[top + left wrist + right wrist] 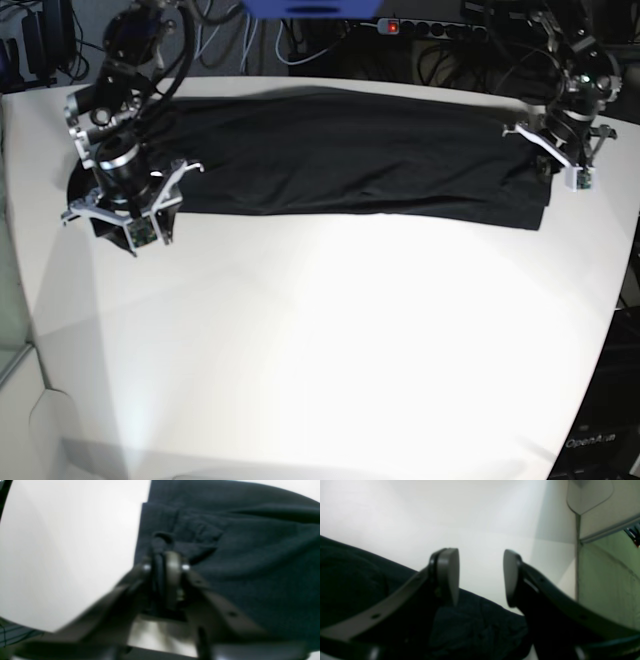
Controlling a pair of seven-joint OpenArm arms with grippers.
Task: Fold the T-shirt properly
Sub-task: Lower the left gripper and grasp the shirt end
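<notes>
The dark T-shirt (350, 160) lies as a long flat band across the far half of the white table (320, 350). At its right end sits my left gripper (565, 165). In the blurred left wrist view the left gripper (162, 555) has its jaws close together, with a raised pinch of the T-shirt (250, 555) between them. My right gripper (130, 225) hovers at the band's left end. Seen from the right wrist, the right gripper (481, 575) stands open with only white table in the gap, and the T-shirt (475, 630) lies under its fingers.
A power strip (440, 28) and cables run along the far edge behind the table. A pale green panel (607, 580) stands past the table's edge in the right wrist view. The table's near edge curves away at the lower left.
</notes>
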